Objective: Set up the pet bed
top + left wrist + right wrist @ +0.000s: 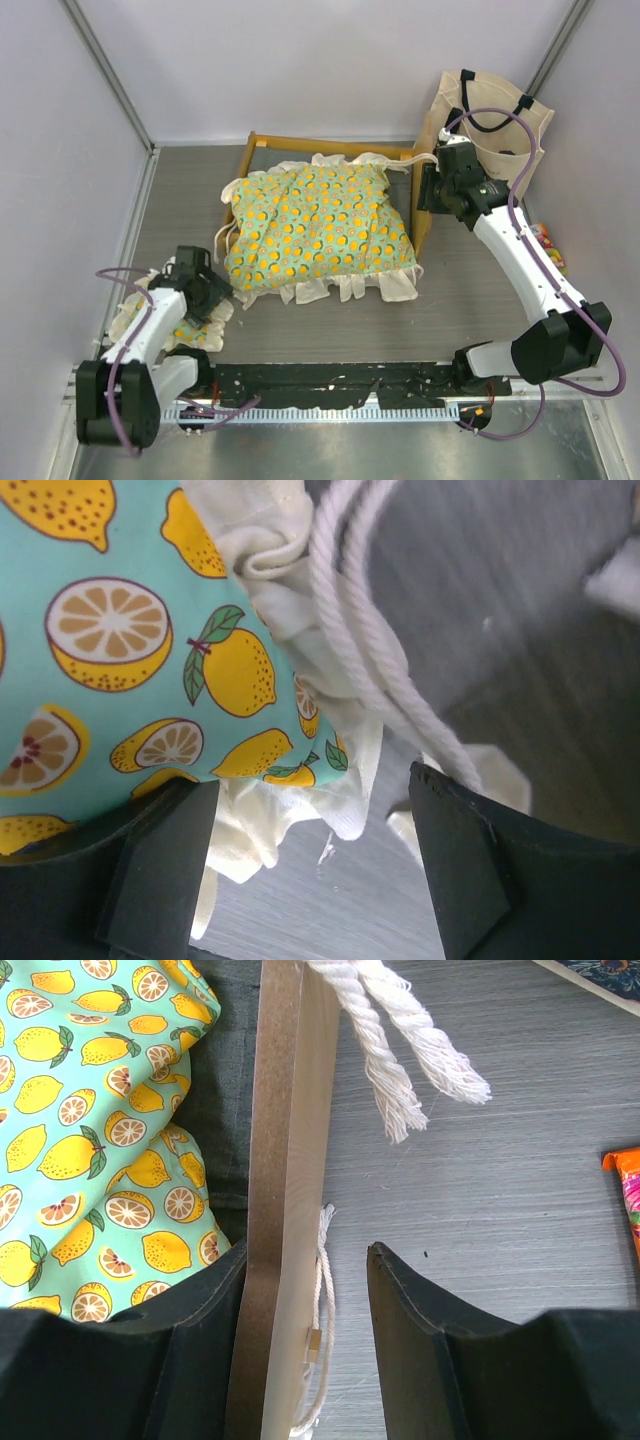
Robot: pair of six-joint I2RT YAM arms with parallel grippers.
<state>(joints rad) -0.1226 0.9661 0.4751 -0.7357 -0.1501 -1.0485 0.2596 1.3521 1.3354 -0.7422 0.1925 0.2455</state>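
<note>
Left pincer (310,785) open, right pincer (307,1252) seemingly open

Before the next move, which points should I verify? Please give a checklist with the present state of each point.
1. Right end effector straddles the frame's right rail: ok.
2. Right end effector closed on the rail: not ok; a gap shows beside the outer finger.
3. Cushion lies fully inside the frame: not ok; its near edge hangs over the front.
4. Left end effector open above the pillow: ok.
5. Cord clear of the left fingers: not ok; it runs down to one finger.
6. Cushion ties fastened: cannot tell.
</note>
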